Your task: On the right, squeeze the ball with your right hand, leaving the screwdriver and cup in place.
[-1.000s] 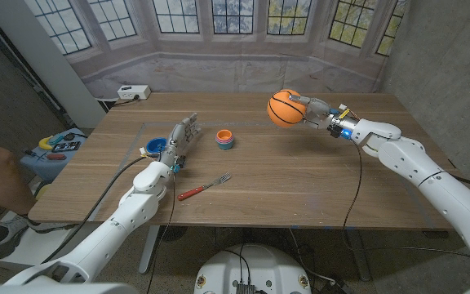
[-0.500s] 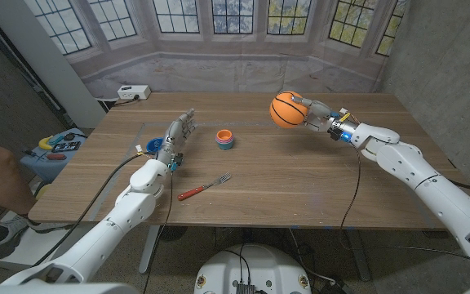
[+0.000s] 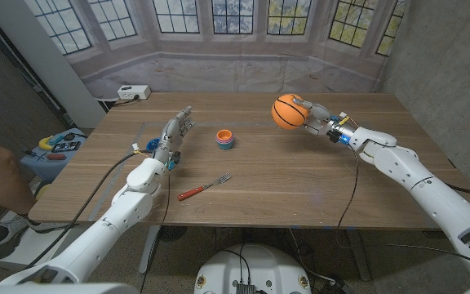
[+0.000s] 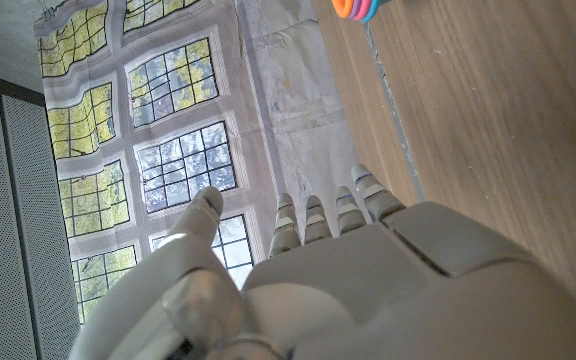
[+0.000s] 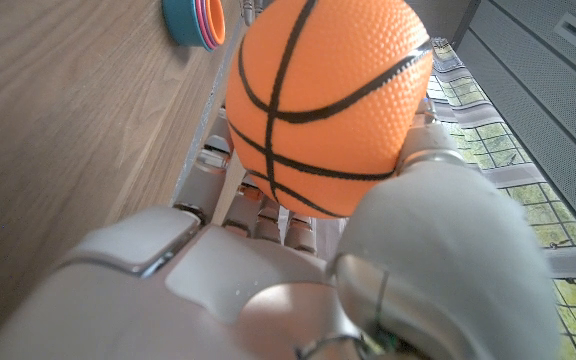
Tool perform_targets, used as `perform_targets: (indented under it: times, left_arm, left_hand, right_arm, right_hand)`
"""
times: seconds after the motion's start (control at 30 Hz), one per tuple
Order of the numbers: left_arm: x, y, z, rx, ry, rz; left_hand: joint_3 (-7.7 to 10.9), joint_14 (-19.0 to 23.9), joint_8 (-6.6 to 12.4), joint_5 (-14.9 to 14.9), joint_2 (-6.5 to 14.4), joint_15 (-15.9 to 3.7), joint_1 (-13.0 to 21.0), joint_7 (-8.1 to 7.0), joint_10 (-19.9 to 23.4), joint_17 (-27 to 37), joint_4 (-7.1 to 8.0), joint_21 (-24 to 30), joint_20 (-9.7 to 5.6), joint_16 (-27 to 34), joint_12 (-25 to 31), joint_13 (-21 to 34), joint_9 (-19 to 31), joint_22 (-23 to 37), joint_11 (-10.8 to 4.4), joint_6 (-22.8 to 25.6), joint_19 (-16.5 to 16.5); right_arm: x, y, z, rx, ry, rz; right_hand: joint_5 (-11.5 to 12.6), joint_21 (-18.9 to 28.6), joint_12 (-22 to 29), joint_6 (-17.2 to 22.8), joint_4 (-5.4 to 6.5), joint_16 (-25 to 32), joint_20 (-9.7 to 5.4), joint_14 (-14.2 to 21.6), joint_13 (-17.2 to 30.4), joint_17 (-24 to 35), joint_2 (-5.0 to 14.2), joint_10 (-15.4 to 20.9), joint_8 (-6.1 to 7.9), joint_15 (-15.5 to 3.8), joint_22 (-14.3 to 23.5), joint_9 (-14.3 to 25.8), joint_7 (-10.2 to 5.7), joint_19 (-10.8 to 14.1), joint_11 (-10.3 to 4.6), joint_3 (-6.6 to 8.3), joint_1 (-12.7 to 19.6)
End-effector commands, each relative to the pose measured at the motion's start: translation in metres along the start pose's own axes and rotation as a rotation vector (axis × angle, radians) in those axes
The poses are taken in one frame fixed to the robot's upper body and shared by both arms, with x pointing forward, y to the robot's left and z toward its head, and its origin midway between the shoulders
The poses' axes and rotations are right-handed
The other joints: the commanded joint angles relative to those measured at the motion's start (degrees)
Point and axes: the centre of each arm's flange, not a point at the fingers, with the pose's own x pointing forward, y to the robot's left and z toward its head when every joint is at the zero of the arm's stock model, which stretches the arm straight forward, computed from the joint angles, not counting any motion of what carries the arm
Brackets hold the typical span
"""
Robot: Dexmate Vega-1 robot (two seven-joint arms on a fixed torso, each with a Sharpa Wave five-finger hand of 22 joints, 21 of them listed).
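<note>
Head view, near edge of the wooden table [image 3: 300,196]: a fork-like tool with a red handle [image 3: 203,188] lies flat on the wood, left of centre, tines pointing away from the robot. Just beyond it on the left, the left hand [image 3: 172,135] is raised with fingers extended forward and slightly apart, holding nothing; left wrist view shows the same hand [image 4: 308,270] with fingers straight and close side by side, thumb set apart. Further back, mid-table, a small stack of cups [image 3: 225,139], blue outside with an orange and pink rim, stands upright, well apart from both hands; it also shows in the right wrist view [image 5: 196,22]. On the right, the right hand [image 3: 315,115] grips the orange ball [image 3: 286,111], a small basketball with black seams, held clear above the table surface. Right wrist view: the fingers [image 5: 218,165] wrap under the ball [image 5: 328,100], thumb pressed against its side. Far left corner: a white power strip [image 3: 133,92].
</note>
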Motion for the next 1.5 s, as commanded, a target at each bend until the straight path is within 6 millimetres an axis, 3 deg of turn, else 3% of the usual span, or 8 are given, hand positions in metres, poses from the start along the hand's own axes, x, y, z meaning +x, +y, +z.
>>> perform_targets:
  times: [0.03,0.53,0.93,1.17,1.27,1.5]
  left_arm:
    - [-0.001,0.002,0.003,0.003,-0.009,0.005]
    - [0.001,0.002,0.003,0.002,-0.011,0.003]
    - [0.001,0.002,0.001,-0.003,-0.013,0.007]
    - [0.000,0.004,0.002,-0.004,-0.013,0.011]
    - [-0.001,0.005,0.002,-0.005,-0.013,0.014]
    - [-0.003,0.005,0.001,-0.008,-0.013,0.017]
  left_hand:
    - [0.45,0.3,0.07,0.4,0.2,0.19,-0.5,-0.21,0.4,0.1,0.13,-0.2,0.04,0.0,-0.1,0.2,0.2,0.1,0.07,0.4,0.4]
    - [0.51,0.3,0.06,0.4,0.2,0.20,-0.5,-0.29,0.4,0.1,0.05,-0.4,-0.02,0.0,-0.2,0.2,0.2,0.1,0.04,0.4,0.5]
    - [0.55,0.4,0.08,0.4,0.2,0.12,-0.5,-0.20,0.4,0.1,-0.01,-0.5,0.03,0.0,-0.1,0.1,0.2,0.1,0.03,0.4,0.6]
    - [0.59,0.4,0.14,0.4,0.2,0.12,-0.6,-0.34,0.5,0.1,-0.03,-0.6,-0.03,0.0,-0.1,0.1,0.2,0.1,0.08,0.6,0.7]
    - [0.60,0.4,0.14,0.4,0.2,0.14,-0.6,-0.36,0.5,0.1,-0.05,-0.6,-0.01,0.0,-0.1,0.1,0.2,0.1,0.07,0.6,0.7]
    - [0.62,0.4,0.14,0.4,0.2,0.15,-0.6,-0.36,0.5,0.1,-0.08,-0.7,-0.02,0.0,-0.1,0.1,0.2,0.1,0.09,0.6,0.7]
  right_arm:
    - [0.001,-0.010,-0.008,0.038,0.015,-0.033]
    - [0.001,-0.017,-0.013,0.066,0.018,-0.054]
    - [0.003,-0.017,-0.013,0.062,0.026,-0.066]
    - [0.009,-0.016,-0.012,0.058,0.026,-0.070]
    - [0.011,-0.015,-0.012,0.057,0.031,-0.076]
    - [0.012,-0.015,-0.012,0.056,0.038,-0.094]
  right_hand:
    - [-0.2,-0.1,0.2,0.0,-0.14,-0.4,0.24,0.1,0.1,0.2,0.78,-0.2,-0.15,0.13,0.3,0.1,-0.18,0.1,0.56,-0.13,0.2]
    - [-0.4,-0.1,0.1,-0.3,-0.01,-0.7,0.47,0.1,-0.2,0.2,0.82,-0.4,-0.58,0.49,0.3,0.1,-0.32,0.0,0.69,-0.32,-0.2]
    - [-0.4,0.0,0.2,0.5,-0.42,-0.5,0.22,0.8,-0.6,0.5,1.04,0.3,-0.53,-0.60,0.3,0.1,-0.67,0.3,0.41,-0.24,0.6]
    - [-0.3,0.5,0.5,2.7,-0.99,-0.1,-1.19,2.7,-1.3,0.5,1.15,2.1,-0.03,-1.24,0.3,0.1,-0.12,1.7,0.05,-0.02,1.9]
    - [-0.2,1.1,1.0,4.0,-1.33,0.2,-3.27,4.2,-1.4,0.6,1.10,3.0,0.23,-1.94,0.3,0.1,0.52,3.4,-0.27,0.20,3.0]
    - [0.0,1.6,1.6,6.0,-1.66,0.8,-4.57,6.9,-1.8,0.5,1.11,4.9,0.66,-2.94,0.3,0.2,1.11,4.7,-0.38,0.54,4.7]
